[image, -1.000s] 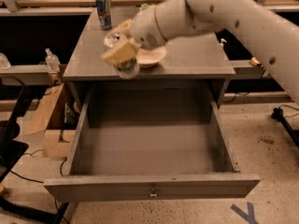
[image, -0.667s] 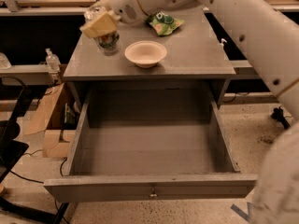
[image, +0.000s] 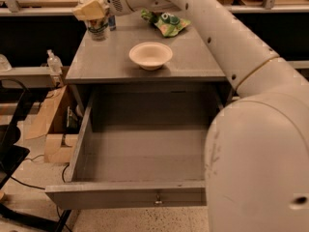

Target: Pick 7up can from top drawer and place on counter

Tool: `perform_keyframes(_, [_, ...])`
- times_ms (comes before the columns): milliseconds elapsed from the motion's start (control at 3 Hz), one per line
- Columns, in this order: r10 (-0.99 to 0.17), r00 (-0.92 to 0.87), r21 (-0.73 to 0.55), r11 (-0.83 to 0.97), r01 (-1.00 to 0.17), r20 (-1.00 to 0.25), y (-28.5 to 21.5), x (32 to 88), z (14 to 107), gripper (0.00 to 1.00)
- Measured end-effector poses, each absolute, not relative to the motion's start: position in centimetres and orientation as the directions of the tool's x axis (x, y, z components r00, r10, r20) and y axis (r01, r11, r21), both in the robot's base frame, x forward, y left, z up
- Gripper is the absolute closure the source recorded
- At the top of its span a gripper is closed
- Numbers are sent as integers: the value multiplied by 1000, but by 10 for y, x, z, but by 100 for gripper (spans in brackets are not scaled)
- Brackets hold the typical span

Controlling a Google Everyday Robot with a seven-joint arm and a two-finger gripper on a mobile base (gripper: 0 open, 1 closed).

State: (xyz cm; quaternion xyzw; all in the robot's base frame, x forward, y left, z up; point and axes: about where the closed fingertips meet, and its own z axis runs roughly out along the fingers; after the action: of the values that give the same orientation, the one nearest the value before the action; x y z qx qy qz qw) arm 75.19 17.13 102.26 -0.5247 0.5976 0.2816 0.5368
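I have the gripper (image: pixel 91 12) over the far left corner of the counter (image: pixel 111 59), at the top left of my view. Its tan fingers (image: pixel 87 8) are clamped on the upper part of the 7up can (image: pixel 98 29), which hangs upright directly under them with its green-marked silver side showing below the pads. I cannot tell for sure whether the can's base is touching the counter or is held above it.

Just behind the hand, on its right side, a sliver of blue (image: pixel 112 22) shows, possibly another can, mostly hidden. Further right of the hand a crumpled green snack bag (image: pixel 167 23) lies near the back edge of the counter. Nearer to me than the hand and to its right, a shallow white bowl (image: pixel 150 55) sits upright, well apart from the can.

Below and toward me from the hand, the top drawer (image: pixel 125 195) is pulled fully out, its small metal knob (image: pixel 157 199) at the middle of the front panel. The white arm (image: pixel 217 30) runs from the hand across the upper right and fills the lower right corner, covering the drawer's right end. Down on the floor left of the cabinet stands an open cardboard box (image: pixel 53 124).
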Motion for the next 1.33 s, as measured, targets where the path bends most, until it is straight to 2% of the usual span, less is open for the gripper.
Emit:
perform_keyframes(667, [-272, 57, -163, 385, -909, -961, 168, 827, 934, 100])
perform_keyframes(1000, [-212, -15, -68, 379, -923, -977, 184, 844, 892, 74])
perform_keyframes(1333, [-212, -15, -68, 379, -923, -977, 184, 844, 901, 50])
